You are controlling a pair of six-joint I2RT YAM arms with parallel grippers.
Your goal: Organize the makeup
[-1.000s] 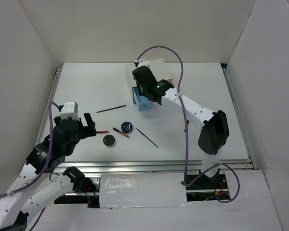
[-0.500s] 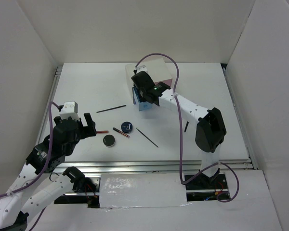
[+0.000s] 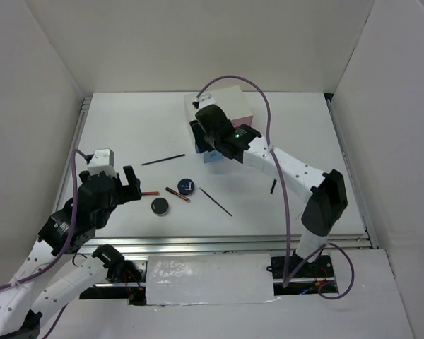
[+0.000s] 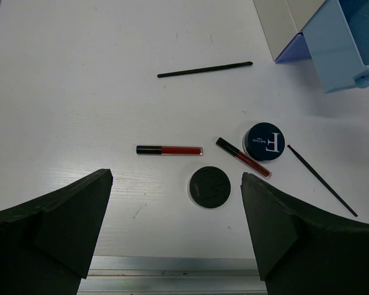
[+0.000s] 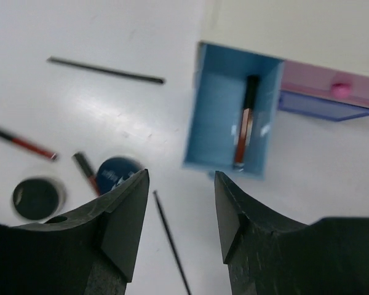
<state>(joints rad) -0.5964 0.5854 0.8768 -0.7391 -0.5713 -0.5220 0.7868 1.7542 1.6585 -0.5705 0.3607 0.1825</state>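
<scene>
The makeup lies in the table's middle: a long black stick (image 3: 163, 159), a red pencil (image 3: 150, 193), a red-brown pencil (image 3: 177, 194), a plain black compact (image 3: 160, 205), a compact with a white mark (image 3: 187, 186) and a thin black stick (image 3: 215, 201). My left gripper (image 3: 132, 185) is open and empty, left of them; its view shows the plain compact (image 4: 210, 186) and the red pencil (image 4: 169, 150). My right gripper (image 3: 206, 138) is open and empty above the open blue drawer (image 5: 234, 110), which holds a red-brown pencil (image 5: 243, 126).
The white box (image 3: 222, 102) stands at the back middle, its blue drawer (image 3: 210, 152) pulled out toward the front and a pink drawer (image 5: 329, 98) beside it. A small black piece (image 3: 273, 186) lies right of the makeup. White walls enclose the table on three sides.
My right arm's elbow has swung to the right while its gripper stays over the blue drawer. The left arm and the items on the table have not moved.
</scene>
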